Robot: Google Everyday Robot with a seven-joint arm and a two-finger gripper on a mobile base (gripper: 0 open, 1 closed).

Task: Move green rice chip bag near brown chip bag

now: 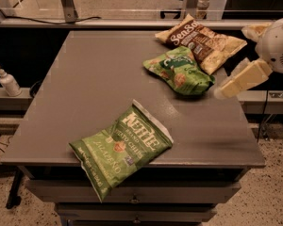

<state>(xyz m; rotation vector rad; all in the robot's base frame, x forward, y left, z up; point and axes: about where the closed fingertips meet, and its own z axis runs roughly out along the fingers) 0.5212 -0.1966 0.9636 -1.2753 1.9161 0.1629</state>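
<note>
The green rice chip bag [179, 72] lies flat at the far right of the grey table [85, 98]. Its upper edge touches the brown chip bag [200, 41], which lies at the far right corner and has white "Sea Salt" script and a tan lower part. My gripper [231, 62] is at the right edge of the table, just right of both bags and above the surface. It is open and holds nothing. One cream finger [240, 80] points at the green rice chip bag.
A larger green Kettle chip bag [120, 147] lies at the front of the table and overhangs the front edge. A white pump bottle [8, 81] stands on a ledge to the left. A rail and metal legs run behind the table.
</note>
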